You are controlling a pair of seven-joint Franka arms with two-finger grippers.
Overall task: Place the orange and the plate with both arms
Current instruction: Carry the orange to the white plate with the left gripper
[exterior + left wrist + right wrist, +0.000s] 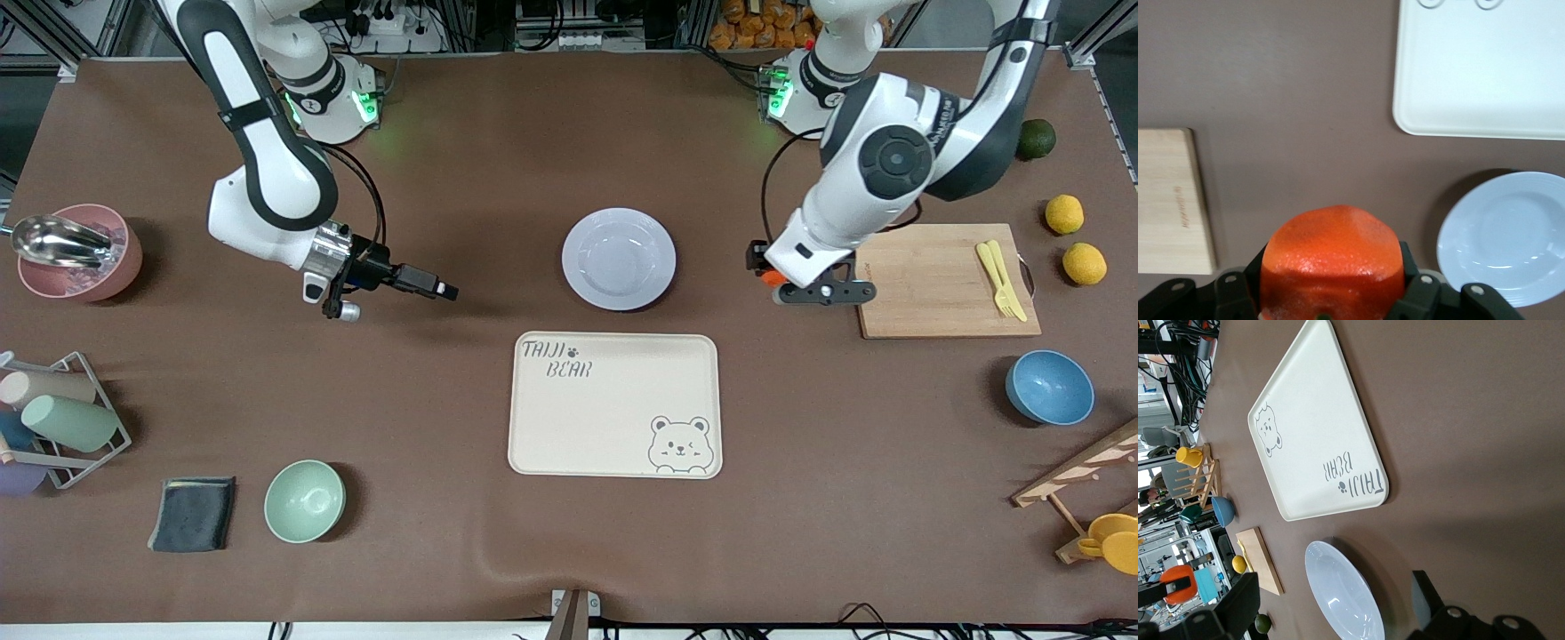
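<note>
The left gripper (772,278) is clenched on the orange (1331,263), holding it in the air over bare table just beside the edge of the wooden cutting board (942,283), toward the left arm's end. From the left wrist view the fruit sits squarely between the black fingers, pinched across its middle. It looks light and firm but a little yielding, with a dimpled skin that should give the pads decent purchase; squeezing much harder would only bruise it.

The plate (619,259) lies flat on the table, just farther from the front camera than the cream bear tray (613,404) and well apart from both grippers. It looks glossy, stiff and probably breakable, so I'd expect it to be slippery. The wide rim is the only sensible place to take it, pinched from the side with one finger slipped under the lip.

The right gripper (427,284) hangs well above open table toward the right arm's end, jaws spread wide and holding nothing, pointing toward the plate.
</note>
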